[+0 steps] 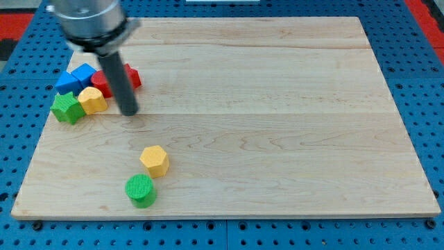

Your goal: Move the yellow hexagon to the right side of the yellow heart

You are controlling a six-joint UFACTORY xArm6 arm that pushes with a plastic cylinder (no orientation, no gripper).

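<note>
**Yellow hexagon: stock check, wooden board**

Yellow hexagon (155, 161) sat low on the wooden board (277, 104), left of centre, touching or nearly touching a green cylinder (141, 190) at its lower left. Yellow heart (92, 100) lay well apart, up toward the view's top left, in a cluster w/ green star (66, 108), blue blocks (76, 78) (shapes unclear) and red block (114, 80), partly hidden by the rod.

My tip (129, 111) stood just right of the heart, i.e. about on the target spot. No jaws on this rig: bare rod, nothing grasped.

Key relation: hexagon lay below and slightly right of tip, toward the view's bottom. Judged: tip needs to get round to hexagon's lower-right side, then push up-left. Risk: cylinder dragged along.
</note>
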